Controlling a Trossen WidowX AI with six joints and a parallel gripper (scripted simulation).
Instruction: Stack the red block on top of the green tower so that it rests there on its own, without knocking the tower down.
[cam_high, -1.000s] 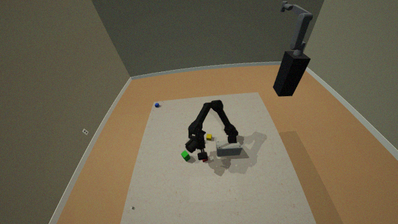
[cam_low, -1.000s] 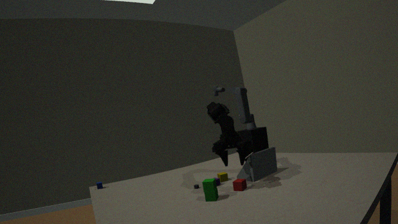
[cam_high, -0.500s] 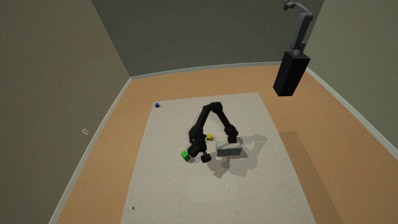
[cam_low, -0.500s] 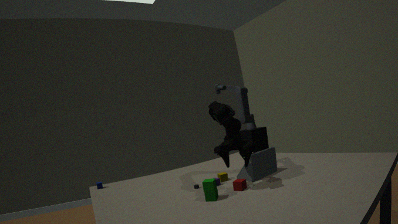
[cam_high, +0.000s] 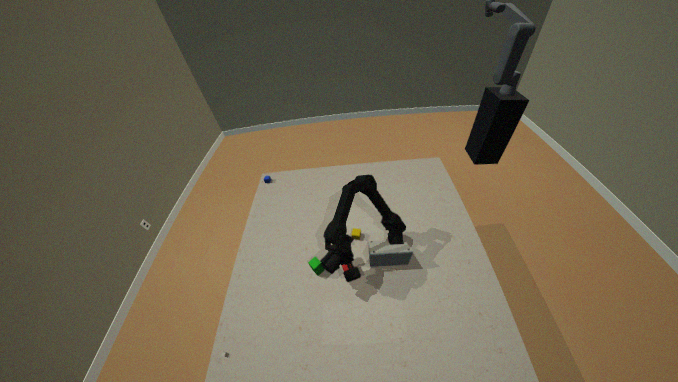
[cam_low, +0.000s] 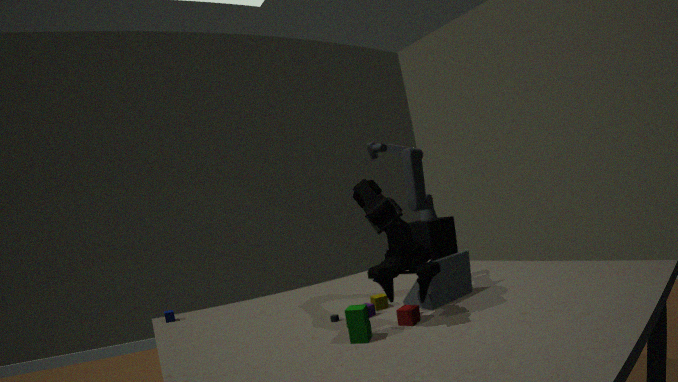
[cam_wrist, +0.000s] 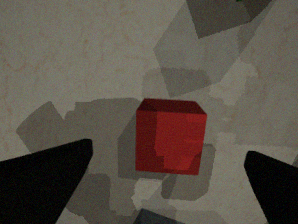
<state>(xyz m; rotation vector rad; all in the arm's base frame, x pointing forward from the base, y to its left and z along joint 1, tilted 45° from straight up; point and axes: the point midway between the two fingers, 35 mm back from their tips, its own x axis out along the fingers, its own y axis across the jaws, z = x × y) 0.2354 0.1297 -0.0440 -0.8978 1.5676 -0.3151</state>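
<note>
The red block (cam_high: 345, 267) (cam_low: 408, 315) (cam_wrist: 172, 142) sits on the table, mostly hidden under the gripper in the top view. My gripper (cam_low: 407, 301) (cam_wrist: 168, 153) is open and empty, pointing down above the red block. In the wrist view the block shows between the two spread fingertips, about midway. The green tower (cam_high: 316, 265) (cam_low: 359, 324) stands upright on the table beside the red block, to its left in the top and exterior views. In the top view one finger is close to the tower; whether they touch cannot be told.
A yellow block (cam_high: 356, 233) (cam_low: 379, 301), a purple block (cam_low: 370, 309) and a small dark cube (cam_low: 334, 318) lie behind the tower. A grey wedge (cam_high: 391, 257) (cam_low: 450, 280) stands right of the red block. A blue block (cam_high: 267, 179) (cam_low: 169, 316) lies at the far left corner.
</note>
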